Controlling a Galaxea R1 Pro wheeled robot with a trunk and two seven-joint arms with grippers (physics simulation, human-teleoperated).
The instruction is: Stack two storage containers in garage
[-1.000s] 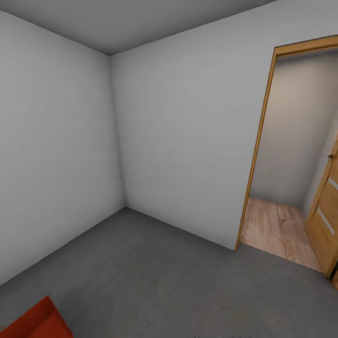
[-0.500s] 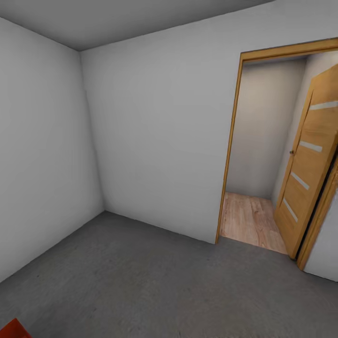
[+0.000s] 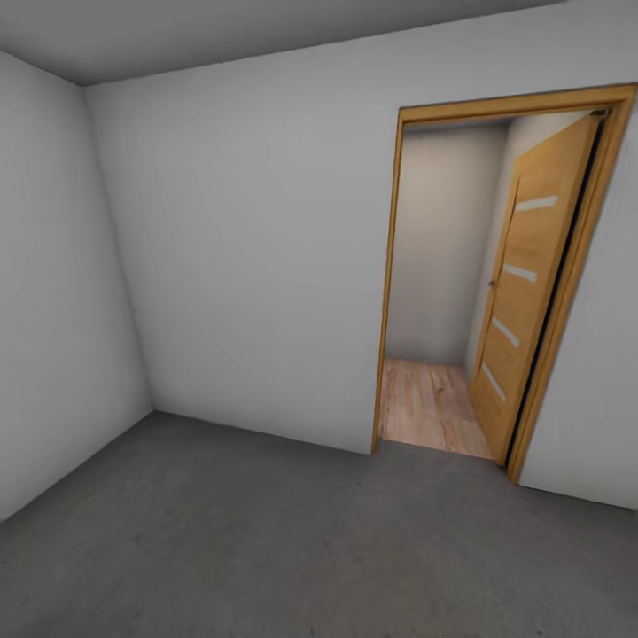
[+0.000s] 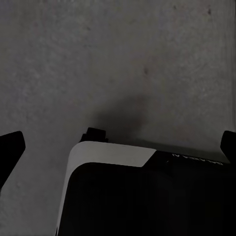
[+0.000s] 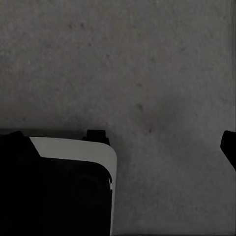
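1. At the far left of the head view stood a plain white-grey side wall (image 3: 53, 301), meeting the back wall (image 3: 257, 266) in a corner.
2. Below them lay the dark grey floor (image 3: 266, 549) of the garage, rough and concrete-like, running across the whole lower part of the view.
3. Right of centre, a wooden door frame (image 3: 387, 283) opened in the back wall.
4. Through it showed a strip of light wood plank flooring (image 3: 430, 403) and a pale wall beyond.
5. At the right side of the opening, a wooden door (image 3: 527, 283) with pale horizontal insets stood swung open into the far room.
6. In the left wrist view, the left gripper (image 4: 118, 152) hung over the grey floor, its dark fingertips (image 4: 10, 150) at opposite edges of the picture, spread wide with nothing between them; part of the robot's own dark and white body lay below.
7. In the right wrist view, the right gripper (image 5: 118, 142) hung over the same floor, one fingertip (image 5: 229, 145) at the picture's edge, jaws likewise spread and holding nothing.
8. No storage container could be placed from these pictures.
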